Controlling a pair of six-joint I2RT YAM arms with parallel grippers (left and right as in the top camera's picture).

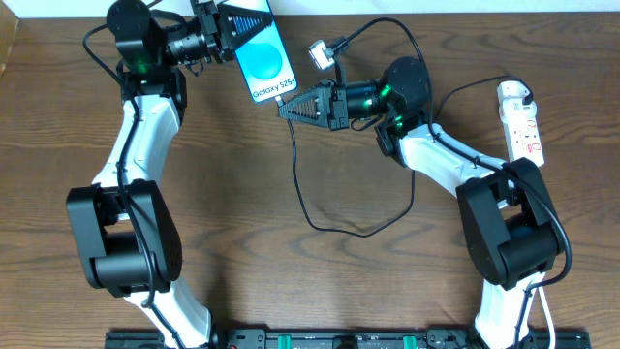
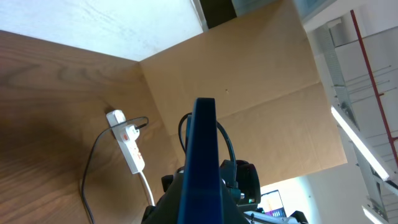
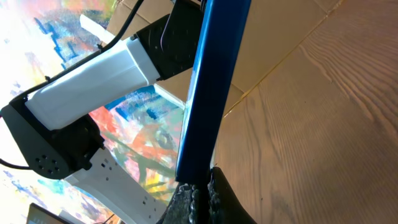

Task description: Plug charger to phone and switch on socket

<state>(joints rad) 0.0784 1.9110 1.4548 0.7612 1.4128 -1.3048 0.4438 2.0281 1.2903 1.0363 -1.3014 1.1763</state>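
- phone (image 1: 263, 53): blue screen, "Galaxy S25+" strip, raised, top-left.
- charger (image 1: 302, 189): black cable, looped, tip at phone's btm edge.
- socket (image 1: 521, 121): white strip, flat, far right.

Bench (image 1: 320, 281): dark brown wood grain, spread out below me.
Side panels: plain brown cardboard standing at my bench's left and right edges.
Wall (image 2: 124, 25): white, beside the cardboard.
Light (image 2: 364, 146): long bright ceiling strips.
Beyond: a blurred, colourful surface (image 3: 143, 143).
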